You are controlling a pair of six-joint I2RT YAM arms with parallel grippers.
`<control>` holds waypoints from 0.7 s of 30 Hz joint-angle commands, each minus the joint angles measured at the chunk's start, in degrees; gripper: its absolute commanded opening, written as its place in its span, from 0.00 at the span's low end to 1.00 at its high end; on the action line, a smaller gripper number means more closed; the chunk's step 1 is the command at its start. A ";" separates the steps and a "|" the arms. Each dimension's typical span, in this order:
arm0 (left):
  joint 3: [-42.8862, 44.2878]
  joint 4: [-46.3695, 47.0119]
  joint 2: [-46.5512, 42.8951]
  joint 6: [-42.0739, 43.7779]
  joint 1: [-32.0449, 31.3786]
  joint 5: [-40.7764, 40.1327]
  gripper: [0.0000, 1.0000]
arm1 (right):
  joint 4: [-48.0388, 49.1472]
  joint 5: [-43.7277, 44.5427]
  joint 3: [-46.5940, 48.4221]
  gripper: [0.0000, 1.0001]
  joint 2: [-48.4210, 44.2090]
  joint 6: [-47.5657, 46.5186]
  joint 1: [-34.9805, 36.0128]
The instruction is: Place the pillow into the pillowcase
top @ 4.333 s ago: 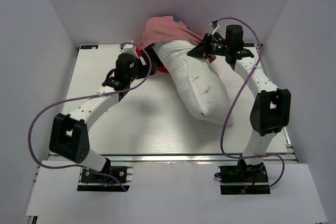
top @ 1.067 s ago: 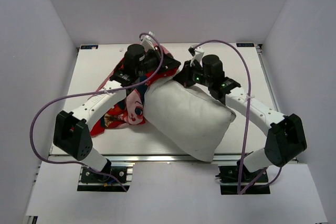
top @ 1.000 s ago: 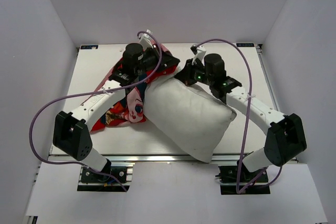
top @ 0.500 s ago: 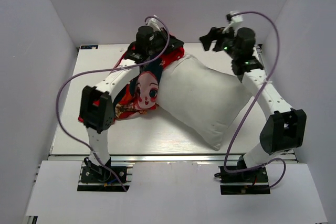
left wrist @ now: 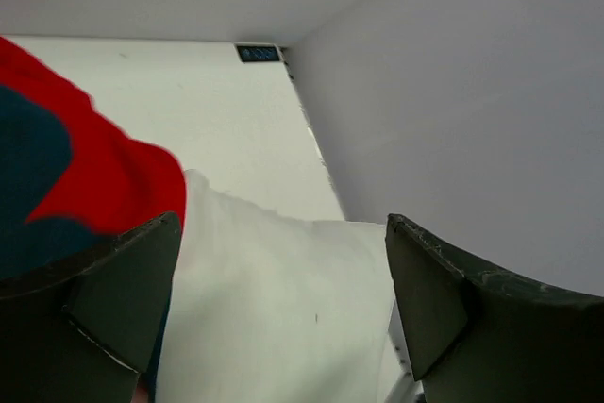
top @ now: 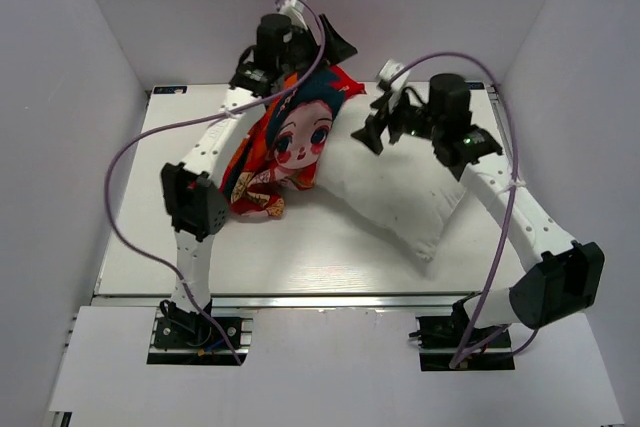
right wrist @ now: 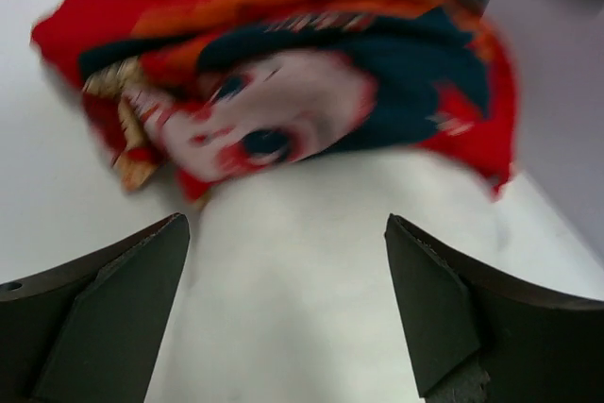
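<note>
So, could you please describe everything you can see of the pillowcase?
The pillowcase is limp red cloth printed with a large cartoon girl's face, navy hair and orange bands. It lies bunched and creased on the table, left of centre toward the far side, its right edge lying over one end of the white pillow, most of which shows bare.

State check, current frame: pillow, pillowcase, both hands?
pillow: lying on the table, mostly uncovered, far-left end overlapped by the pillowcase
pillowcase: bunched, face print up, draped on the pillow's far-left end
left hand: open, holding nothing, raised above the pillow's far end
right hand: open, holding nothing, above the pillow
</note>
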 commanded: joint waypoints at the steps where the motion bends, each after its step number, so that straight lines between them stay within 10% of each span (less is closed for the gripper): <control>1: -3.64 -10.20 -18.15 12.47 0.71 -7.58 0.98 | -6.48 9.65 -7.57 0.89 -2.77 -6.56 4.70; 13: -59.02 -10.49 -44.65 8.49 -15.97 -26.67 0.71 | 1.95 28.49 -22.61 0.89 -2.51 -15.26 8.84; 18: -68.07 -4.69 -46.41 -1.88 -16.43 -34.82 0.84 | 5.47 30.16 -24.29 0.89 1.00 -17.63 8.58; 21: -68.62 -2.92 -43.62 -5.94 -14.94 -37.13 0.89 | 5.13 28.42 -22.01 0.65 4.60 -17.46 7.97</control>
